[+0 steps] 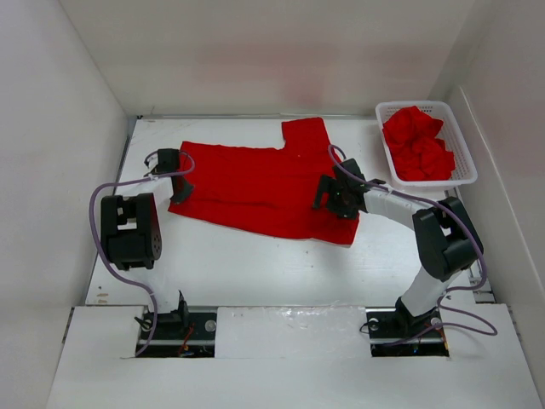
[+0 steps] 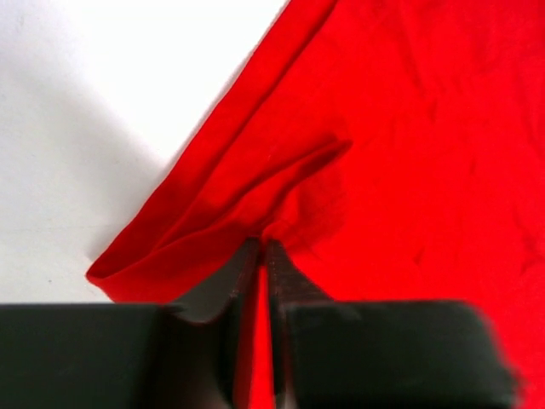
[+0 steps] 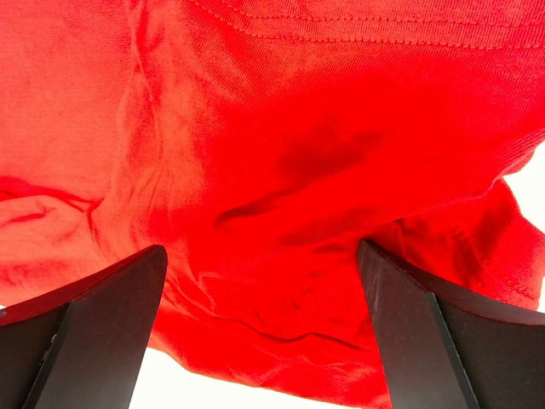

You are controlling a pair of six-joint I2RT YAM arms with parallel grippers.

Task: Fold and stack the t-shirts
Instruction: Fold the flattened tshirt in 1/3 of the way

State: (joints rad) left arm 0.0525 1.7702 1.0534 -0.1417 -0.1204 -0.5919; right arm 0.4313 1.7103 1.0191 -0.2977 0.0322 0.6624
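**Left gripper** (image 2: 262,256): jaws nearly together, pinching a raised fold of the shirt (image 1: 255,183) right at its edge. Red cloth shows in the slit between the two fingers (image 2: 294,285). Ahead of the tips and to their right, the cloth lies flat with faint creases. Ahead and to their left, a doubled edge runs off diagonally, with bare white table (image 2: 102,128) beyond it. From above, this gripper sits tips-down at the shirt's left end.

**Right gripper** (image 3: 262,251): jaws wide, gripping nothing. Its fingers (image 3: 102,328) stand on either side of rumpled red cloth that fills the view ahead. A stitched seam crosses the cloth far ahead of the tips. Close in, between the fingers, the cloth's edge ends and a strip of white table shows; more white shows past the right finger. From above, this gripper is over the shirt's right end, near its near corner. Cannot tell whether the tips touch the cloth.

**Shirt:** spread on the table, its body spanning the gap between the two grippers. One sleeve juts out on the far side, beyond and left of the right gripper.

**Basket** (image 1: 460,141): white mesh, beyond and right of the right gripper, apart from the spread shirt. It holds a crumpled heap of red shirts (image 1: 417,145); count not readable.
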